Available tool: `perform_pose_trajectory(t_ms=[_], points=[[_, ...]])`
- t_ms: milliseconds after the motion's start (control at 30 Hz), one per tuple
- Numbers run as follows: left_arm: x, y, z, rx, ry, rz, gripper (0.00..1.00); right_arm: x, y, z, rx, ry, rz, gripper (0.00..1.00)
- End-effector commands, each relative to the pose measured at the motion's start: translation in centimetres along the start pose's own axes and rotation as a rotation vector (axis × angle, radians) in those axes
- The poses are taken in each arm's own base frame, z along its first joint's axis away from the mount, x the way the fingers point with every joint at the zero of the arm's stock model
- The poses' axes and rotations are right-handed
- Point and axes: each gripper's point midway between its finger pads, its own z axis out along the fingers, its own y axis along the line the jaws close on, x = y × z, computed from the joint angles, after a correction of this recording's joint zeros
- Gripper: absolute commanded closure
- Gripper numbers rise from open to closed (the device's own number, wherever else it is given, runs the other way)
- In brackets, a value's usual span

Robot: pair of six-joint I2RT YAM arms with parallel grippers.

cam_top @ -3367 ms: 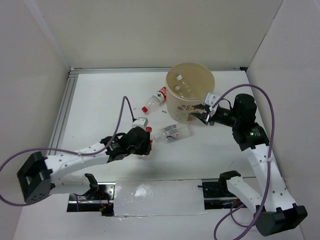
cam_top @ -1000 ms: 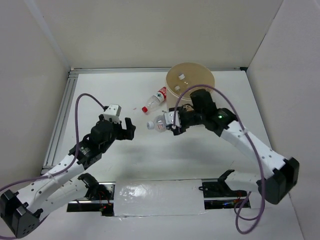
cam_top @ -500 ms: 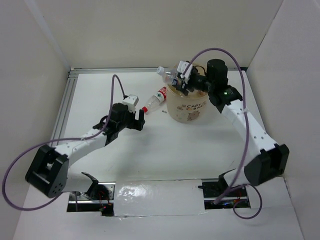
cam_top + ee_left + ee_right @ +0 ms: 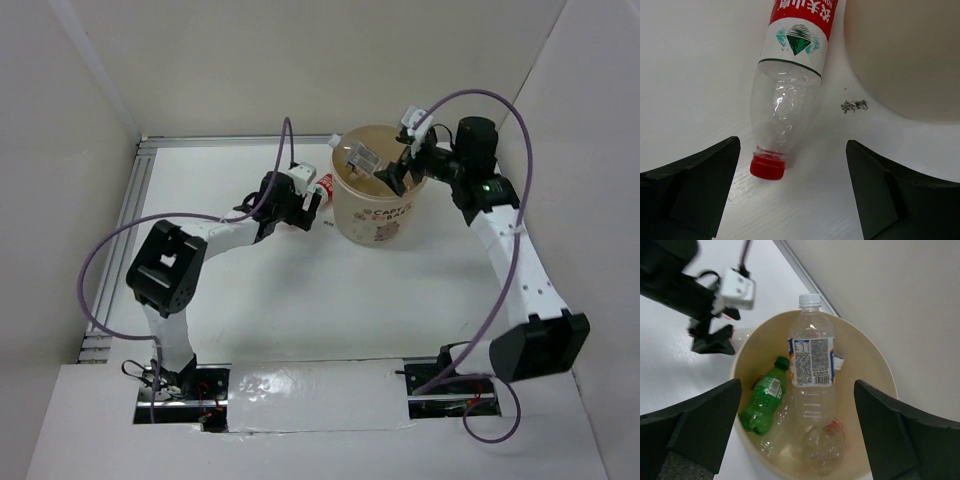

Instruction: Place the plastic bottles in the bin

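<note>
One of the plastic bottles (image 4: 790, 90), clear with a red cap and a red-white label, lies on the table beside the bin (image 4: 905, 55). My left gripper (image 4: 792, 195) is open just short of its cap, touching nothing. In the top view this bottle (image 4: 322, 187) lies left of the bin (image 4: 378, 215), with the left gripper (image 4: 308, 208) right next to it. My right gripper (image 4: 797, 435) hangs open and empty over the bin (image 4: 867, 365). Inside it a white-capped clear bottle (image 4: 811, 360) leans on the far rim, beside a green bottle (image 4: 765, 402) and a crumpled clear bottle (image 4: 825, 442).
White walls enclose the table on three sides. An aluminium rail (image 4: 125, 235) runs along the left edge and the back. A small dark speck (image 4: 854, 105) lies on the table between the bottle and the bin. The right arm's cable (image 4: 520, 140) arcs above the bin.
The right gripper carried the white-capped clear bottle up from the table to over the bin and opened, and the bottle now rests inside. The left arm stretched out toward the red-capped bottle.
</note>
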Motion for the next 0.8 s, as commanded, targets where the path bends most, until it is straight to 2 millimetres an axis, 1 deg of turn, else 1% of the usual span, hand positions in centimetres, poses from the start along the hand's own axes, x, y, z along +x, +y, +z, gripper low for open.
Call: perform_pose_trajectory(t_ms=[0, 33, 100, 133, 167, 200, 233, 267, 300, 333, 367, 400, 433, 467, 500, 533, 567, 600, 633, 667, 700, 733, 767], points=[[-1.7, 0.8, 2.8, -0.021, -0.026, 0.079, 0.00, -0.6, 2.7, -3.5, -0.023, -0.015, 0.062, 0.00], [-1.2, 1.3, 3.3, -0.028, -0.009, 0.075, 0.00, -0.5, 3.2, -3.9, -0.023, -0.015, 0.072, 0.00], [-0.7, 1.5, 4.3, -0.044, 0.004, 0.056, 0.02, 0.2, 3.7, -5.1, -0.004, -0.003, 0.093, 0.00], [-0.1, 1.5, 5.2, -0.044, 0.017, 0.056, 0.03, 0.5, 3.7, -5.5, 0.009, 0.000, 0.106, 0.00], [0.2, 1.7, 5.7, -0.053, 0.022, 0.047, 0.05, 0.9, 3.7, -5.8, 0.014, 0.011, 0.117, 0.00], [0.9, 1.7, 6.1, -0.053, 0.046, 0.047, 0.06, 0.8, 3.9, -6.2, 0.012, 0.008, 0.129, 0.00], [1.5, 1.5, 7.0, -0.043, 0.064, 0.036, 0.11, 1.2, 3.6, -6.7, 0.029, 0.014, 0.133, 0.00], [2.1, 1.5, 7.3, -0.043, 0.084, 0.036, 0.14, 1.0, 3.8, -6.6, 0.020, 0.008, 0.142, 0.00], [3.1, 1.4, 7.4, -0.042, 0.133, 0.027, 0.17, 1.7, 3.7, -6.8, 0.026, 0.023, 0.158, 0.00], [2.2, 1.5, 7.8, -0.042, 0.127, 0.027, 0.29, 1.6, 3.4, -7.3, 0.044, 0.021, 0.163, 0.00], [2.9, 1.5, 7.9, -0.042, 0.145, 0.027, 0.35, 1.5, 3.6, -7.3, 0.035, 0.016, 0.172, 0.00], [2.9, 1.5, 8.0, -0.042, 0.146, 0.027, 0.43, 1.9, 3.5, -7.3, 0.038, 0.016, 0.178, 0.00], [2.3, 1.8, 7.7, -0.063, 0.127, 0.016, 0.50, 1.9, 3.5, -7.3, 0.038, 0.016, 0.178, 0.00], [1.8, 1.8, 7.4, -0.063, 0.114, 0.016, 0.63, 2.2, 3.6, -7.6, 0.037, 0.016, 0.182, 0.00], [1.0, 2.3, 6.6, -0.072, 0.098, 0.010, 0.68, 2.2, 3.7, -7.6, 0.037, 0.015, 0.191, 0.00], [0.1, 2.3, 6.1, -0.073, 0.078, -0.001, 0.75, 2.3, 3.8, -7.4, 0.029, 0.012, 0.192, 0.00], [0.4, 2.7, 5.4, -0.081, 0.085, -0.021, 0.77, 2.6, 3.8, -7.7, 0.037, 0.015, 0.196, 0.00], [0.0, 2.9, 4.7, -0.093, 0.076, -0.030, 0.84, 2.5, 4.0, -7.7, 0.029, 0.010, 0.196, 0.00], [-0.5, 3.4, 3.9, -0.102, 0.063, -0.046, 0.85, 2.8, 4.3, -7.7, 0.026, 0.015, 0.201, 0.00], [-2.9, 4.1, 2.0, -0.128, 0.008, -0.076, 0.85, 3.1, 4.6, -7.6, 0.016, 0.015, 0.208, 0.00], [-2.5, 4.2, 0.9, -0.144, 0.016, -0.085, 0.87, 3.4, 4.7, -7.9, 0.015, 0.014, 0.199, 0.00], [-3.4, 4.4, -0.3, -0.159, -0.010, -0.094, 0.91, 3.7, 4.9, -7.8, 0.012, 0.019, 0.206, 0.00], [-6.2, 4.5, -3.0, -0.171, -0.076, -0.109, 0.91, 4.3, 5.3, -7.9, 0.008, 0.026, 0.205, 0.00]])
